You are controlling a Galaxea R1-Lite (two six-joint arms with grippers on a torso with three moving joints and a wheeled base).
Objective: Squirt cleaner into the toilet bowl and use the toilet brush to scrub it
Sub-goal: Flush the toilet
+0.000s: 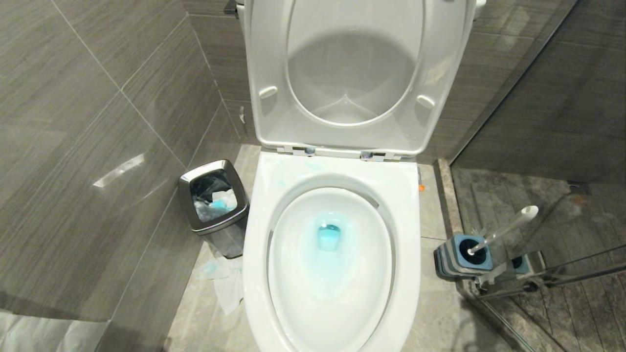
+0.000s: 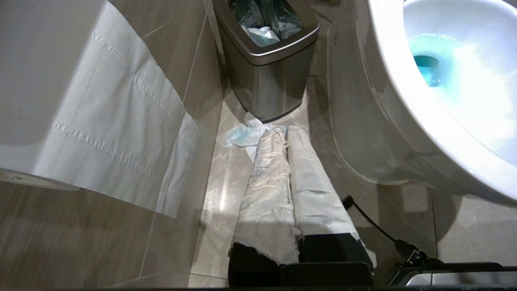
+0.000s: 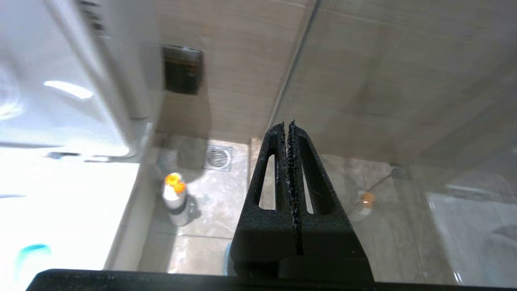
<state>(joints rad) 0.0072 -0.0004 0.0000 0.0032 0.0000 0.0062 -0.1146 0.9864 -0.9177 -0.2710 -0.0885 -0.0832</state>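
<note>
No legible text, label, brand, number or sign is shown in any view. Nothing readable is carried by the toilet bowl (image 1: 406, 234), its raised lid and seat, the steel bin (image 1: 215, 205) beside it, or the toilet brush (image 1: 503, 227) holder on the bowl's other side.

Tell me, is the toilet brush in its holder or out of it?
In. The toilet brush leans with its white handle rising from the blue-topped holder on the floor right of the toilet bowl; no pincer touches it.
</note>
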